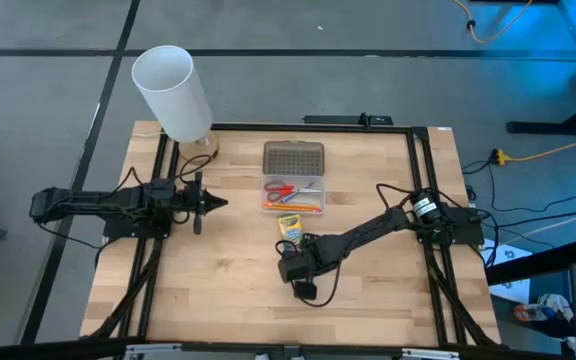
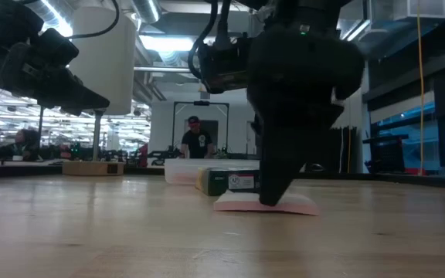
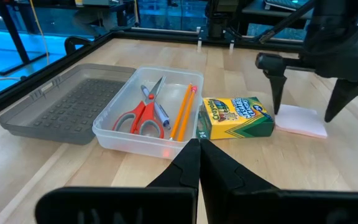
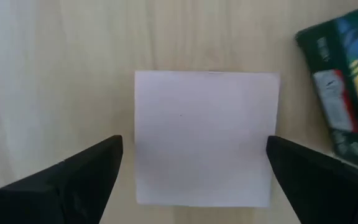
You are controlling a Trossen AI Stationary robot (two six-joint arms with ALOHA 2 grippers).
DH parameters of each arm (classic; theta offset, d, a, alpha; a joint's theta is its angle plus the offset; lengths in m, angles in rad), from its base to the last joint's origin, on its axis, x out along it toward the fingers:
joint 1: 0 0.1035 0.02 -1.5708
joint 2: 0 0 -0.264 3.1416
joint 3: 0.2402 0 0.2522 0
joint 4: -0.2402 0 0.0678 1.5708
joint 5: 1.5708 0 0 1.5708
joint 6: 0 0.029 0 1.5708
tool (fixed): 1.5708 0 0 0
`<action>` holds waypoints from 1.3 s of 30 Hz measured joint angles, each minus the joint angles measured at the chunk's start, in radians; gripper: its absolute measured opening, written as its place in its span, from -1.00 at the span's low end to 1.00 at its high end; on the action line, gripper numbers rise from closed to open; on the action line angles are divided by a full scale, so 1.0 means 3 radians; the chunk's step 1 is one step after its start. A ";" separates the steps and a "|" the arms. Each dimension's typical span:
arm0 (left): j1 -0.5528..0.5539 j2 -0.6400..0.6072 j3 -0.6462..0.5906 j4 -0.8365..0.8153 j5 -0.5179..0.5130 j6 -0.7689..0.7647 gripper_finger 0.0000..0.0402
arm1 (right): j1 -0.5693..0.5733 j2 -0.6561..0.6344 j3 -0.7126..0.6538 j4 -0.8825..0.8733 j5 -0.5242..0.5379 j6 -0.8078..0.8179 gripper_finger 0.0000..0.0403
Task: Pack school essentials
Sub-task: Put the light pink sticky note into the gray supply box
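A pale pink sticky-note pad [image 4: 207, 137] lies flat on the wooden table. My right gripper [image 4: 194, 148] points down over it, open, with one finger on either side of the pad [image 3: 300, 120]; no touch shows. The green-and-yellow crayon box [image 3: 238, 117] lies on its side between the pad and the clear case [image 3: 143, 134]. In the case lie red-handled scissors [image 3: 140, 115], a blue pen [image 3: 157, 111] and two orange pencils [image 3: 184, 113]. My left gripper [image 1: 208, 203] hangs shut over the table's left part, clear of everything.
The case's grey dotted lid [image 1: 293, 157] lies open flat on the case's far side. A tall white cylinder [image 1: 173, 92] stands at the far left corner. Bare wood stretches along the near edge. A person [image 2: 195, 139] shows in the room behind.
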 joint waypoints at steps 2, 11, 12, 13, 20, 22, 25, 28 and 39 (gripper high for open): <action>0.0000 0.0001 0.0000 0.0000 0.0000 0.0000 -1.00 | 0.0000 0.0010 0.0000 -0.0011 0.0150 0.0004 0.99; -0.0001 0.0000 0.0000 -0.0001 0.0001 0.0000 -1.00 | -0.0003 0.0012 -0.0001 -0.0005 0.0223 0.0015 0.99; -0.0001 0.0000 0.0000 -0.0001 0.0001 0.0000 -1.00 | -0.0003 0.0012 -0.0001 -0.0006 0.0226 0.0014 0.99; -0.0001 0.0000 0.0000 0.0000 0.0001 0.0000 -1.00 | -0.0003 0.0012 0.0001 -0.0013 0.0248 0.0010 0.99; -0.0001 0.0001 0.0000 0.0000 0.0000 0.0000 -1.00 | -0.0001 0.0012 0.0019 -0.0066 0.0412 0.0013 0.99; -0.0001 0.0001 0.0000 -0.0001 0.0000 0.0000 -1.00 | -0.0003 0.0012 0.0018 -0.0072 0.0335 0.0010 0.99; 0.0000 0.0001 0.0000 0.0000 0.0000 0.0000 -1.00 | -0.0013 0.0011 -0.0047 -0.0037 0.0261 0.0012 0.99; -0.0001 0.0001 0.0000 -0.0001 0.0001 0.0000 -1.00 | -0.0050 -0.0009 -0.0143 0.0066 0.0239 0.0013 0.99; -0.0001 0.0001 0.0000 0.0000 0.0001 0.0000 -1.00 | -0.0117 -0.0005 -0.0220 0.0147 0.0039 -0.0002 0.99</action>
